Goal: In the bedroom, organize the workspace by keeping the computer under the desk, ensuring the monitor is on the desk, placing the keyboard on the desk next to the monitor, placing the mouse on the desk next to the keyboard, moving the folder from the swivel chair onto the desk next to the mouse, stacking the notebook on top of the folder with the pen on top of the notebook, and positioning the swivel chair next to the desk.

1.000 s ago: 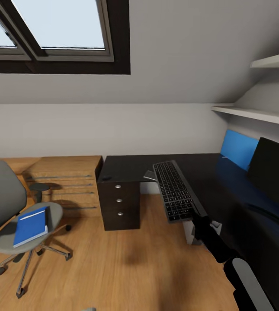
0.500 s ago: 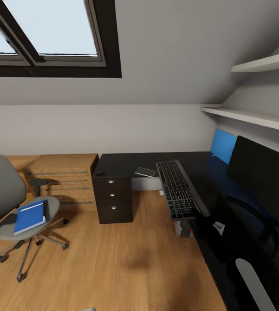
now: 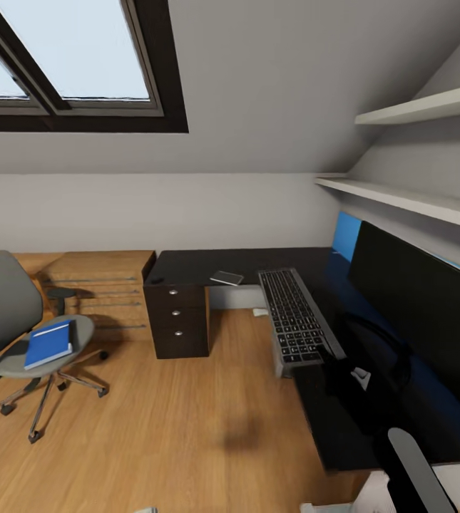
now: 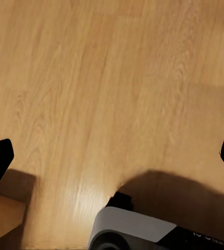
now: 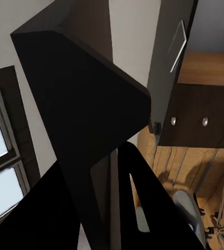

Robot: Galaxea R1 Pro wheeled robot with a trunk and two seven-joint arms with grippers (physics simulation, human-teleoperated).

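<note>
View had swung right since the earlier frame: more of the monitor (image 3: 429, 313) showed, and the swivel chair (image 3: 16, 335) sat further left in view. Keyboard (image 3: 297, 322): slim, dark keys, silver frame, clenched at its near end by the right end effector (image 3: 344, 370), over the matte black desk (image 3: 258, 263). Folder (image 3: 48, 343): flat, bright blue, on the grey chair seat. Notebook (image 3: 227, 278): thin, on the desk. Left end effector (image 4: 112, 156): released, fingers wide above the wood plank floor (image 4: 112, 78).

light: even daylight from dark-framed skylight (image 3: 65, 64) at 11 o'clock | shadows: soft blobs on light wood plank floor (image 3: 187, 427) | focus: sharp, glare-free
</note>
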